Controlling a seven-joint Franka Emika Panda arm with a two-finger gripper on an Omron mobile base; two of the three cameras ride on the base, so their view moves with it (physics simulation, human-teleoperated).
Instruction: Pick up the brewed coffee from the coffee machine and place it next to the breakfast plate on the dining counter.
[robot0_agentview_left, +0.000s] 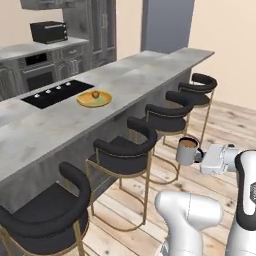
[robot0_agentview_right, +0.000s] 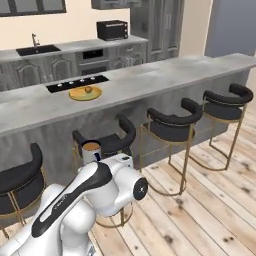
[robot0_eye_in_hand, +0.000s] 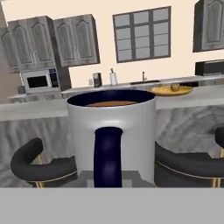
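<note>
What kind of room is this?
It looks like a home kitchen with a breakfast bar. A long grey dining counter has a black cooktop set in it, black bar stools stand along it, and a sink sits behind.

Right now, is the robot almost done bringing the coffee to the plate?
Partway. Done: the brewed coffee is off the machine, upright in the gripper. In hand: it hangs above the floor by the bar stools. Left: lifting it onto the dining counter beside the breakfast plate.
</note>
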